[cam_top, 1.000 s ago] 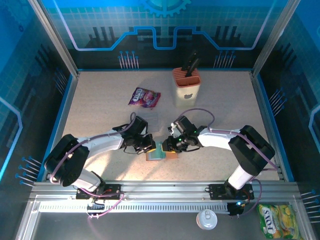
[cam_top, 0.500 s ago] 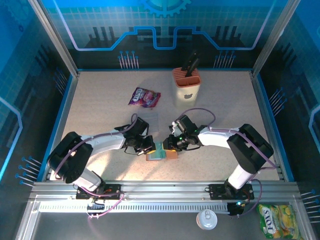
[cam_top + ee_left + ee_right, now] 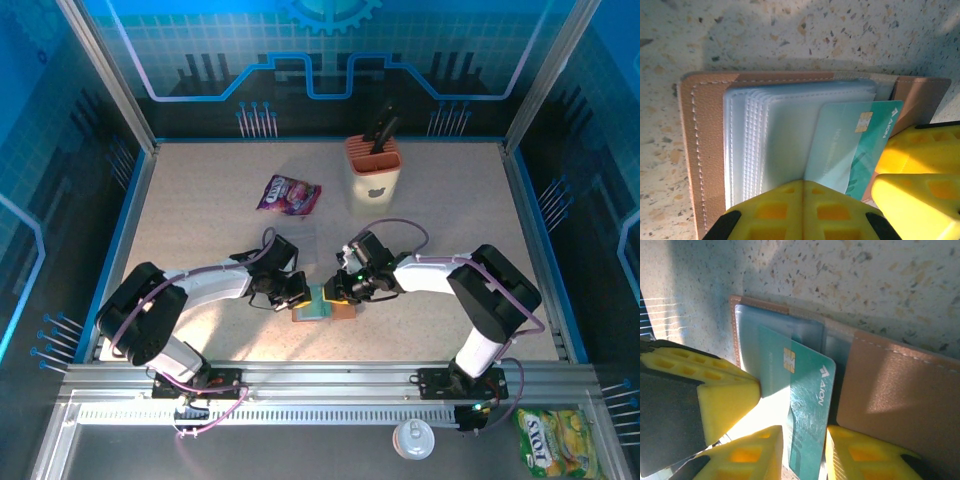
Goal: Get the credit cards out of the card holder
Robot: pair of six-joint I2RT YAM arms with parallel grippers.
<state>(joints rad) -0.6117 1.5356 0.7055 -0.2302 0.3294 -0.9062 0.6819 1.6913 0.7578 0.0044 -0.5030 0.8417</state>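
While left claw presses card holder, right claw brackets teal card.

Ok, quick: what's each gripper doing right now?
Left gripper: jaws shut, tips at the card holder.
Right gripper: jaws astride the teal card; gripped or not, cannot tell.
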